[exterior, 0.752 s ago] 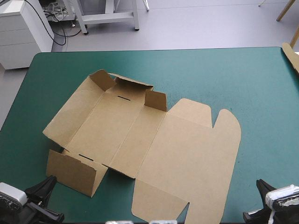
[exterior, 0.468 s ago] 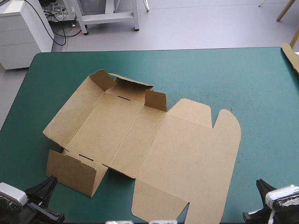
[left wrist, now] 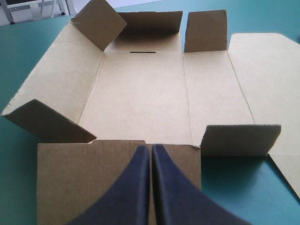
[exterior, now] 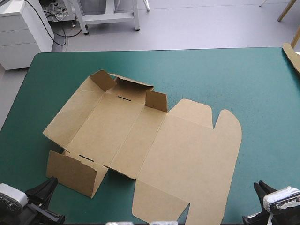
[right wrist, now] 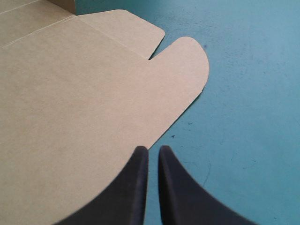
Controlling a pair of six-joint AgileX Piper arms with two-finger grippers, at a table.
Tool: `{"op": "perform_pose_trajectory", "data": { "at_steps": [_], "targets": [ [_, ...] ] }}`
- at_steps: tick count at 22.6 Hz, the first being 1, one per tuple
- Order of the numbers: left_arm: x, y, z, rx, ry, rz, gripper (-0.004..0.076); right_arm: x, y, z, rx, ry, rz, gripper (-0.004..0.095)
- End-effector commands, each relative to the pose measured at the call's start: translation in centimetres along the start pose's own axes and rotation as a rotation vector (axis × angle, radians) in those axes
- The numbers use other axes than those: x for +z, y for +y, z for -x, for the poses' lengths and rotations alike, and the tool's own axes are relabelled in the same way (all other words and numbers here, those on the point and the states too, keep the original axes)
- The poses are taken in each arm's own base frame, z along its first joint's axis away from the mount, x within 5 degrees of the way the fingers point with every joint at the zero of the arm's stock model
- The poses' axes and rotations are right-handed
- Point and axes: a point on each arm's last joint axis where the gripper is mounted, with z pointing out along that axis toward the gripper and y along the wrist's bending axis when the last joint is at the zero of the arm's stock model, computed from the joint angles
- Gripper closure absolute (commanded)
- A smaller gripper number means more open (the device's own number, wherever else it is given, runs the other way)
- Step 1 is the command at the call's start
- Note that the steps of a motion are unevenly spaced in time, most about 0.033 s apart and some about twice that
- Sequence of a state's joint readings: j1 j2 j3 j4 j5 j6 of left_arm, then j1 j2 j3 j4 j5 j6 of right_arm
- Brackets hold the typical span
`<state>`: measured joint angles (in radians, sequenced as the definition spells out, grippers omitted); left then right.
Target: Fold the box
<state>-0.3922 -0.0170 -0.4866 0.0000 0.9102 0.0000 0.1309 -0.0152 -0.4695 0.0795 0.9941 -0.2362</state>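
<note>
Left gripper [left wrist: 151, 149] at the table's 7 o'clock corner in the high view, black fingers pressed together into one pointed arch, gripping nothing, tips just short of the raised near wall [left wrist: 79, 173] of the box [exterior: 140, 140]. Right gripper [right wrist: 152, 150] at 5 o'clock, fingers slightly open with a small gap between them, bare teal-green cover [exterior: 234, 75] underneath, tips near the lid's long edge — not touching it. Box mid-table, leaning toward 9 o'clock, brown and mostly flat: base panel in the middle, short walls half-raised at its 12 o'clock and 7 o'clock ends, small corner flaps [left wrist: 205, 30] standing up, a dark slot [left wrist: 142, 52] close to the far wall. Wide lid panel [right wrist: 70, 108] lying flat toward 4 o'clock, two rounded tabs [right wrist: 187, 61] along its 1 o'clock edge with a notch between them. At the table's 2 o'clock corner — a strip of more brown board [exterior: 291, 55] over the edge.
</note>
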Motion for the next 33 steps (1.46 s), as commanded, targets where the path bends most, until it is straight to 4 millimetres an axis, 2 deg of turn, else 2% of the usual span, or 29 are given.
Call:
{"op": "perform_pose_trajectory", "data": {
  "at_steps": [1,5,7,12,16,21,26,33],
  "targets": [
    [-0.6,0.0,1.1,-0.007,-0.095,0.000,0.0731,-0.8,0.1,0.9,-0.034,-0.103,0.000,0.0624],
    [-0.6,0.0,1.1,-0.007,-0.095,0.000,0.0731,-0.8,0.1,0.9,-0.029,-0.103,0.000,0.0321],
    [-0.6,0.0,1.1,-0.007,-0.095,0.000,0.0731,-0.8,0.0,0.9,-0.025,-0.101,-0.004,0.0226],
    [-0.6,0.0,1.1,-0.007,-0.095,0.000,0.0731,-0.8,-0.1,1.0,0.013,-0.112,-0.018,0.0293],
    [-0.6,0.0,1.1,-0.007,-0.095,0.000,0.0731,-0.7,-0.6,3.2,0.017,-0.058,-0.006,0.0294],
    [-0.6,0.0,1.1,-0.007,-0.095,0.000,0.0731,2.9,-1.8,8.9,-0.095,0.142,0.047,0.0299],
    [-0.6,0.0,1.1,-0.007,-0.095,0.000,0.0731,8.2,-3.3,14.5,-0.096,0.283,0.085,0.0303],
    [-0.6,0.0,1.1,-0.007,-0.095,0.000,0.0731,11.8,-3.8,18.0,-0.146,0.299,0.144,0.0303]
  ]
}}
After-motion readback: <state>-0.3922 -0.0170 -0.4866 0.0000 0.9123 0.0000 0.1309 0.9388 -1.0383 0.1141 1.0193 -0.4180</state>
